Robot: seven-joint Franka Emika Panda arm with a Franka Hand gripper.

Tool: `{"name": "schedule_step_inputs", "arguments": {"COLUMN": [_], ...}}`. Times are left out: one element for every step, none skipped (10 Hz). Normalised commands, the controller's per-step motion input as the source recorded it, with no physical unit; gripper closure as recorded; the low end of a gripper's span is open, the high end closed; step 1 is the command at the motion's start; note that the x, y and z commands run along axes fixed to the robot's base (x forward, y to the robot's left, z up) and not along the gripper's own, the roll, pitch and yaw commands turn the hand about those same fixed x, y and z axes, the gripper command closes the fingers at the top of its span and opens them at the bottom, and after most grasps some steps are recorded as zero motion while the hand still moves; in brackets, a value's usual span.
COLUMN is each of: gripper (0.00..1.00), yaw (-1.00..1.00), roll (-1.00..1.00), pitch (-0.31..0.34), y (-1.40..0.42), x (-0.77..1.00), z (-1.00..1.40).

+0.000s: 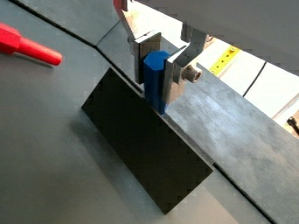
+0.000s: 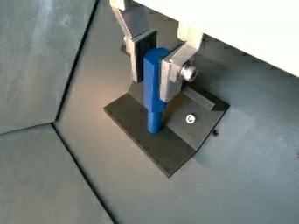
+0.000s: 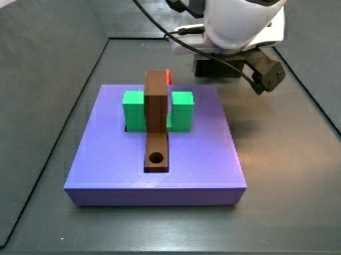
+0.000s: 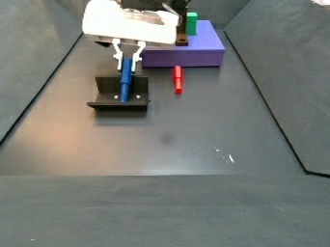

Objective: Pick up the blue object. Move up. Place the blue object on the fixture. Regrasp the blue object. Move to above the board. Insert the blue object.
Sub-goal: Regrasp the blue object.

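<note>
Side view: hand (image 4: pixel 126 64), red peg (image 4: pixel 177 80) nearby

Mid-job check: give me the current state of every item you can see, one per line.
Gripper: over the fixture, fingers either side of the blue object; grip cannot be confirmed.
Blue object: tilted, lower end on the fixture.
Fixture: flat on the floor.
Board: carries green block and brown bar; bar's hole empty.
Red piece: lying on the floor.

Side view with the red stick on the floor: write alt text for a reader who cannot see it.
The arm's tool stands over the dark fixture with the tilted blue object between its fingers, the peg's lower end at the fixture. A red stick lies on the dark floor beside it, and the lavender board with its green block sits behind.
</note>
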Motion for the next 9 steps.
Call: {"name": "schedule_step_inputs", "arguments": {"gripper": [1.0,1.0,1.0,1.0,1.0,1.0,1.0,1.0,1.0], "yaw": [0.0,0.0,0.0,0.0,0.0,0.0,0.0,0.0,0.0], "roll": [0.0,0.0,0.0,0.0,0.0,0.0,0.0,0.0,0.0], "pitch": [0.0,0.0,0.0,0.0,0.0,0.0,0.0,0.0,0.0], "y": [0.0,0.0,0.0,0.0,0.0,0.0,0.0,0.0,0.0], "x": [0.0,0.0,0.0,0.0,0.0,0.0,0.0,0.0,0.0], "z": [0.0,0.0,0.0,0.0,0.0,0.0,0.0,0.0,0.0]}}
